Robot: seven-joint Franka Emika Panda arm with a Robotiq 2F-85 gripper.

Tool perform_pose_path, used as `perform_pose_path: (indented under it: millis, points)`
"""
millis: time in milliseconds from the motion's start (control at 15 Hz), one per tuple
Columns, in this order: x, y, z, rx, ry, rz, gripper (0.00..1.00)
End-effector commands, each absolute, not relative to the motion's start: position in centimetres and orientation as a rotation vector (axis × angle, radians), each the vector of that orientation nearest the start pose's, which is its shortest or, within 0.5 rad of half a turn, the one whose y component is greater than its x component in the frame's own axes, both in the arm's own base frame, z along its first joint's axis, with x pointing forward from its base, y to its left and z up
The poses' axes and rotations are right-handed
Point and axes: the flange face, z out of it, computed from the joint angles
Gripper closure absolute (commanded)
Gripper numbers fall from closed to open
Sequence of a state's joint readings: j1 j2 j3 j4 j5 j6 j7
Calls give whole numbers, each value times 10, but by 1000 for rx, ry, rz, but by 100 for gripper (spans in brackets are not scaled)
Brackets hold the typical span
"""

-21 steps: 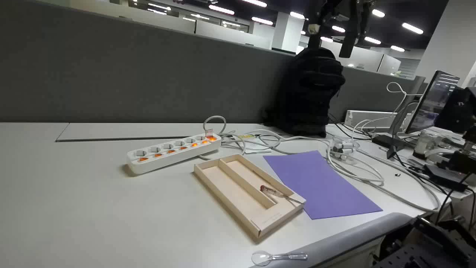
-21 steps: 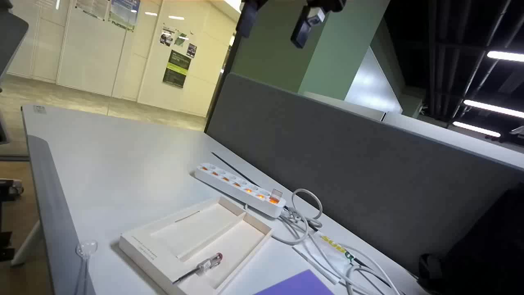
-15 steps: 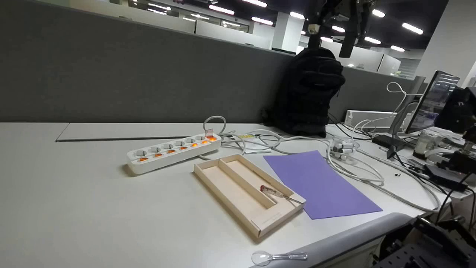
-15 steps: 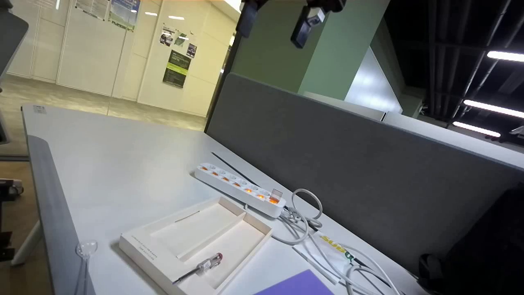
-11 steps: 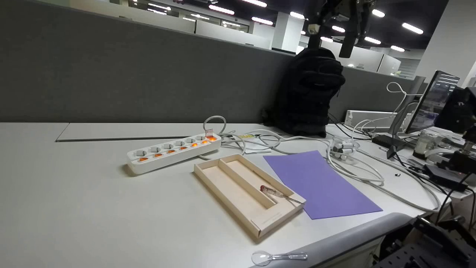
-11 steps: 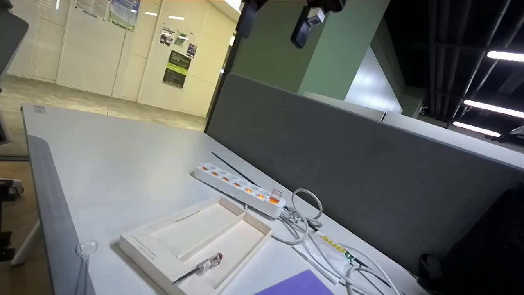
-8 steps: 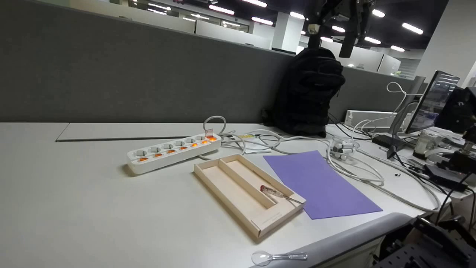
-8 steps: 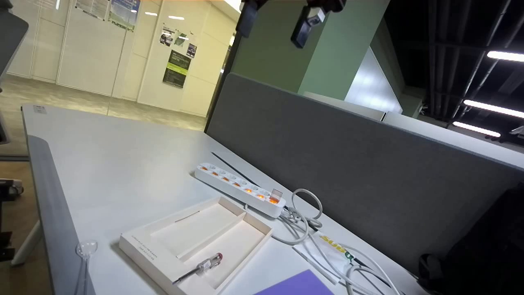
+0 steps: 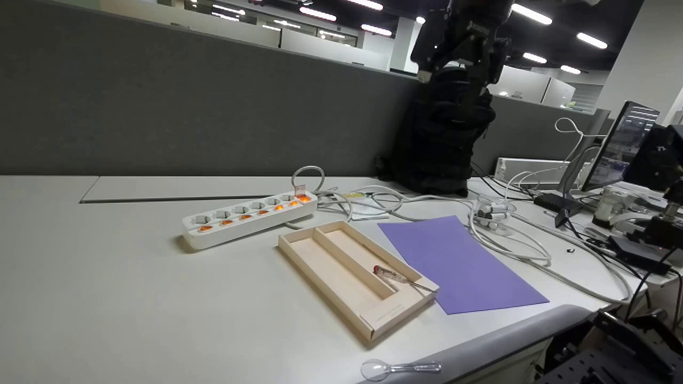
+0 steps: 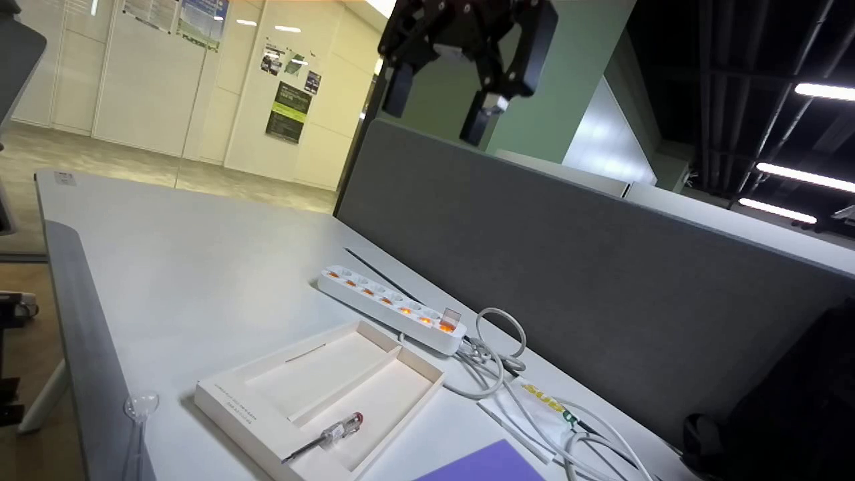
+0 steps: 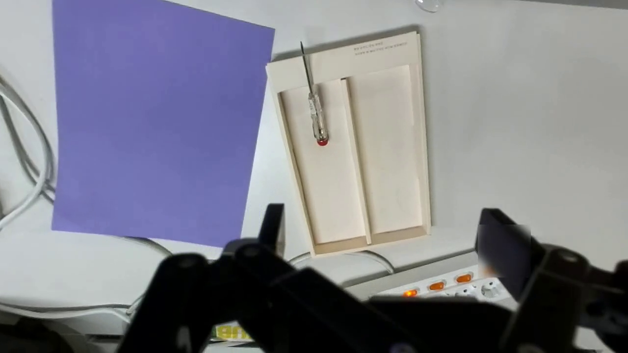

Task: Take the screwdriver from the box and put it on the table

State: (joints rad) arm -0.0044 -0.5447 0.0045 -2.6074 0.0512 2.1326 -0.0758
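Note:
The screwdriver (image 9: 392,275) has a clear handle with a red end and a thin dark shaft. Its handle lies in one compartment of the light wooden box (image 9: 394,312), and its shaft rests across the box's wide end, tip past the edge. In the wrist view the screwdriver (image 11: 316,115) lies toward the top, left of the centre slat of the box (image 11: 382,56). The screwdriver (image 10: 340,429) and box (image 10: 230,404) stand on the pale table (image 10: 200,280). My gripper (image 10: 434,119) is open and empty, high above the table. Its fingers (image 11: 382,215) are wide apart in the wrist view.
A white power strip (image 9: 251,220) with lit orange switches stands beside the box, trailing cables (image 9: 384,200). A purple sheet (image 9: 464,266) lies on the box's other side. A clear spoon (image 9: 400,368) lies near the table edge. A black backpack (image 9: 437,144) leans on the grey partition (image 9: 213,106).
My gripper has come down, with more of it showing in both exterior views. It stays open. The screwdriver and box have not moved.

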Motion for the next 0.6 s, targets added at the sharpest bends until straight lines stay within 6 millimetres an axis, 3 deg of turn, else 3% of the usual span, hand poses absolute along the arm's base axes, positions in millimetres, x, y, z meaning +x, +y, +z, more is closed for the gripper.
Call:
perform_pose_path:
  millis: [0,333,533]
  points:
    - [383,5,395,-3032,-143,-96,0]
    - [388,11,339,-2969,-135,-47,0]
    - [392,14,307,-3023,-93,-50,0]
